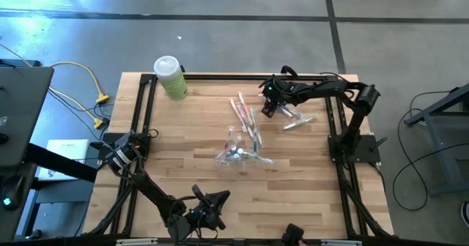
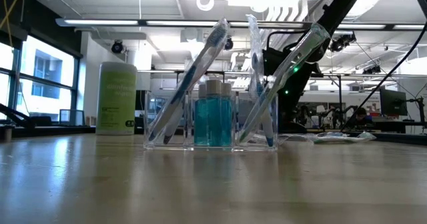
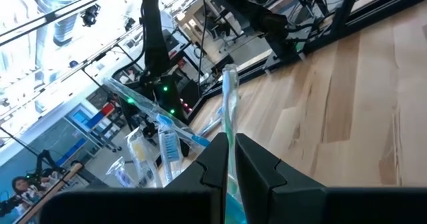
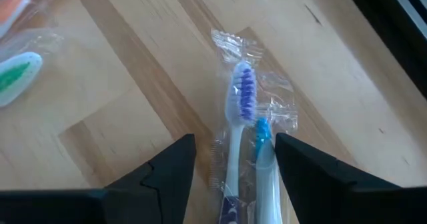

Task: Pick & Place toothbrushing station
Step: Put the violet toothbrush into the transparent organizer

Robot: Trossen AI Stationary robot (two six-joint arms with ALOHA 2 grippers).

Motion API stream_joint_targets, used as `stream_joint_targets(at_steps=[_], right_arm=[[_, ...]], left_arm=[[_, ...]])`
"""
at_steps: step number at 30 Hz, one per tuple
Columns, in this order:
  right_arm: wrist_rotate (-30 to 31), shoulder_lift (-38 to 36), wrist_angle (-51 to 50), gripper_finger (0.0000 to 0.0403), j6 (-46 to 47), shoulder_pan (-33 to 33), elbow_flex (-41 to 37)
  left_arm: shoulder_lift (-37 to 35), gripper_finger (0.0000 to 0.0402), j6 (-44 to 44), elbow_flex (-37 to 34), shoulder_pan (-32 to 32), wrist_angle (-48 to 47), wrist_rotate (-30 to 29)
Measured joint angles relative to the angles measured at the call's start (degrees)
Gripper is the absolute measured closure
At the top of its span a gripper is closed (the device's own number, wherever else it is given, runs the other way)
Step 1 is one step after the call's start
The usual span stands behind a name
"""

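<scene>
Two wrapped toothbrushes (image 4: 243, 144) in middle of right wrist view | right claw (image 4: 233, 167) spread astride them | left claw (image 3: 227, 161) pressed together

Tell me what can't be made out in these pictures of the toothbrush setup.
- The wrapped toothbrushes between the open right gripper fingers: handles cut off by the right wrist picture's edge.
- Clear organizer from above: too small to tell its compartments.
- Left gripper: the left wrist view shows the fingers shut, but the toothbrush behind them hides any contact.
- Green canister label: unreadable in the low view.
</scene>
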Motion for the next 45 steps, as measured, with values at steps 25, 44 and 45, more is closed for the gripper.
stream_joint_targets(at_steps=[25, 44, 45], right_arm=[[12.15, -12.78, -9.94, 0.0396, 0.81, 8.98, -0.33], [22.38, -50.61, -1.74, 0.0397, 15.26, 35.41, -14.37], [22.37, -51.85, 5.20, 0.0397, 14.58, 37.94, -17.53]], left_arm=[[-0.02, 0.0379, -2.27, 0.00, -0.02, 0.82, 0.31], [-0.02, 0.0379, -4.44, 0.00, -0.86, 0.81, 0.17], [-0.02, 0.0379, -4.87, 0.00, -0.86, 0.81, 0.18]])
